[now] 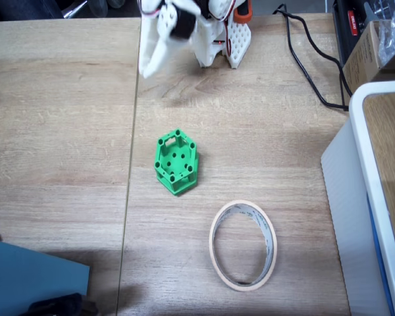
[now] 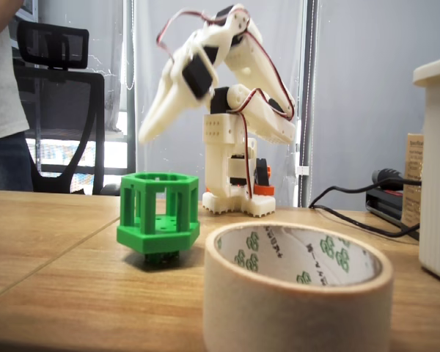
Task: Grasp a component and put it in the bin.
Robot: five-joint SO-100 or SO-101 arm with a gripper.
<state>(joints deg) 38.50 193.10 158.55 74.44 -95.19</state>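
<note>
Risk from here: a hasty descent could clip the green component [image 1: 176, 161] on the tabletop [image 1: 66, 118] and knock it sideways, away from the tape-ring bin [image 1: 243, 245] farthest from the gripper. Blurred white gripper [image 1: 151, 56] raised above and behind the component, empty, touching nothing; opening impossible to tell.

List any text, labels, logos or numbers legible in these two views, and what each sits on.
No text can be read in either view.
Inside of the bin: repeated green printed marks, logo-like, too blurred to read.
Black device at the table's far right edge: a red label, too small to read.
Component, gripper: no markings visible.
</note>
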